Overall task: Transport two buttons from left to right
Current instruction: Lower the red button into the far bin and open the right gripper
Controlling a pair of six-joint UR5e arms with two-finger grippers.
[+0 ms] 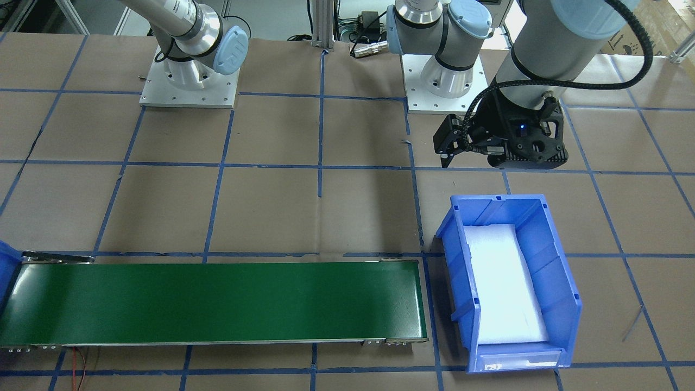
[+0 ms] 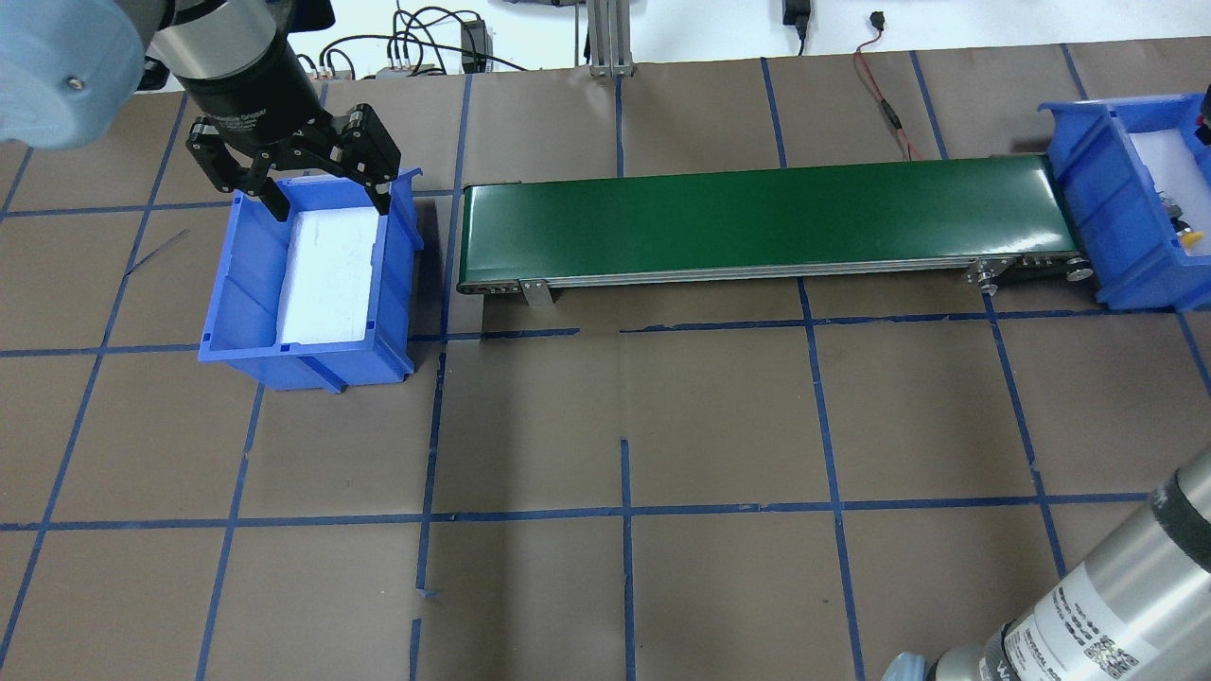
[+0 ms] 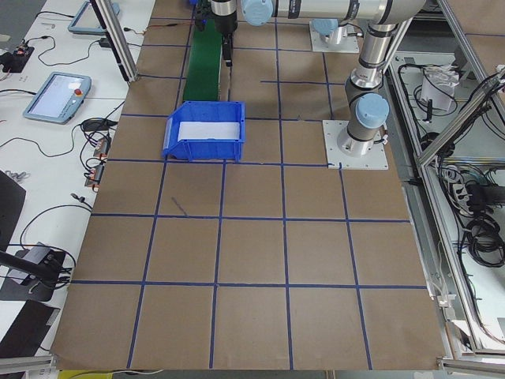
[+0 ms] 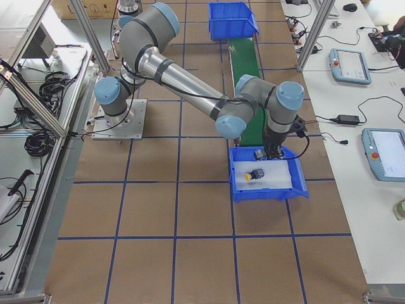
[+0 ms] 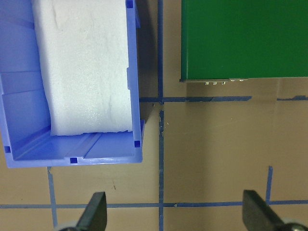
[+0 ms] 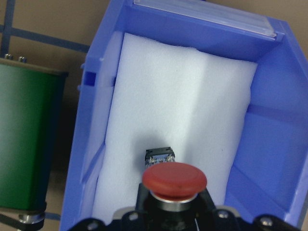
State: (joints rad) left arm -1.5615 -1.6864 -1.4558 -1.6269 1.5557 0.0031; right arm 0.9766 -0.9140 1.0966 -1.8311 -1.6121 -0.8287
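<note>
At the right end of the table (image 2: 662, 426), up above the blue right box (image 4: 269, 193), the right claw (image 6: 174, 199) closed on the red button (image 6: 174, 179), pinching it at either side of the black collar, cap turned toward the wrist camera. Just past the cap, a small grey and black piece (image 6: 159, 156) against the white foam pad (image 6: 192, 96), probably the yellow button's body, though hard to say from this angle. In the same box, the yellow button (image 4: 255, 174) lying on its side on the foam, below the claw on the side away from the belt (image 2: 757, 218), not held by anything. That long green belt running across the table between the two boxes. At the left end, the left claw (image 2: 326, 203) spread wide open, hanging high over the left box (image 2: 222, 284) and touching neither its walls nor the white foam pad (image 2: 326, 265) on its floor. In the left wrist view, beyond the parted fingertips (image 5: 96, 214), the corner of that box nearest the belt, a cross of blue tape (image 5: 161, 144) on the brown table cover, and the belt's end just beside the box.
</note>
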